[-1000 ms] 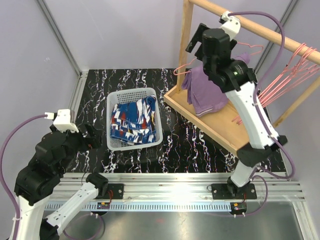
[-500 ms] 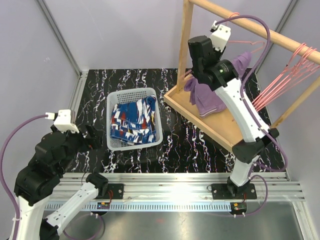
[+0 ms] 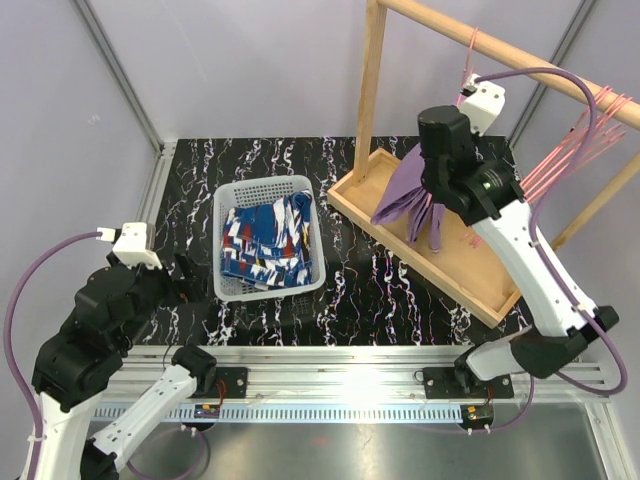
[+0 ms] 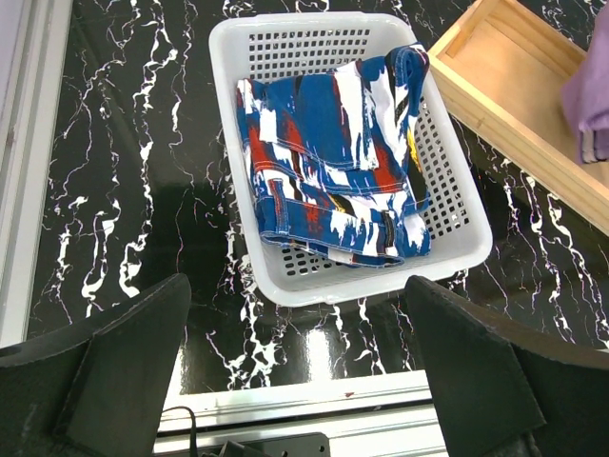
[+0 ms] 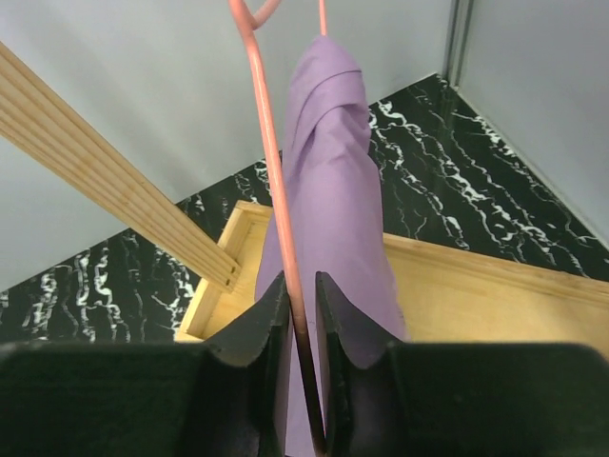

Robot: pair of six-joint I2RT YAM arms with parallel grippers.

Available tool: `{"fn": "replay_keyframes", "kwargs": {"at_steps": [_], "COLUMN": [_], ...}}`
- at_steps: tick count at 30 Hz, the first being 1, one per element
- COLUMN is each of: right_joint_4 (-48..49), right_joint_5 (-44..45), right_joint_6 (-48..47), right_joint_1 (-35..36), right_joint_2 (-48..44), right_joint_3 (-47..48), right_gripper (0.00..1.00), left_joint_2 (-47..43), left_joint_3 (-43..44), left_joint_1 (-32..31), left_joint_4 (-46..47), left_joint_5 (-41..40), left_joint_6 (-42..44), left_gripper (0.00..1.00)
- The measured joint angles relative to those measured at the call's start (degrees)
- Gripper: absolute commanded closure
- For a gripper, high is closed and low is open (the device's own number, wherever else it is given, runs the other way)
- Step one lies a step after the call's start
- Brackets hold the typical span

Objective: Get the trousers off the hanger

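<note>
Now swung right in the past sec, R gripper (image 5: 300,290) clamps the pink hanger (image 5: 271,162) w/ purple trousers (image 3: 415,190) not yet off, over back-right tray (image 3: 470,270); blue pair (image 4: 333,162) in basket (image 4: 457,257), L gripper (image 4: 295,314) agape.

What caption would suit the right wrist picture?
Right end effector pinching a pink hanger draped with lilac trousers above a wooden tray.
</note>
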Motion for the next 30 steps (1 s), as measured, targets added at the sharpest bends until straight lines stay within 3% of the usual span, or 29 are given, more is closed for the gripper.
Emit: {"fn": "replay_keyframes", "kwargs": {"at_steps": [8,19,26,30], "right_joint_4": [7.69,8.76,8.70,8.61], "right_joint_5": [-13.14,-16.55,-17.00,-17.64], "right_joint_6": [-1.81,-4.72,-7.34,-9.33], "right_joint_1": [-7.63,-8.33,-8.74,-8.96], "right_joint_2": [-8.24,-8.41,-8.57,-8.59], "right_joint_3": [-10.05,-10.67,-11.26,-11.41], "right_gripper": [0.73,0.66,0.71,0.80], "left_joint_2": [-0.04,-0.07,-0.04,-0.04], "left_joint_3": [0.02,0.20,1.75,1.99], "left_joint_1": [0.00,0.00,0.00,0.00], "left_joint_4": [-0.02,-0.50,-1.88,-2.01], "left_joint_5": [0.22,0.20,0.15,0.13], "left_joint_6": [0.02,0.07,0.70,1.01], "left_gripper": [0.01,0.01,0.01,0.01]}}
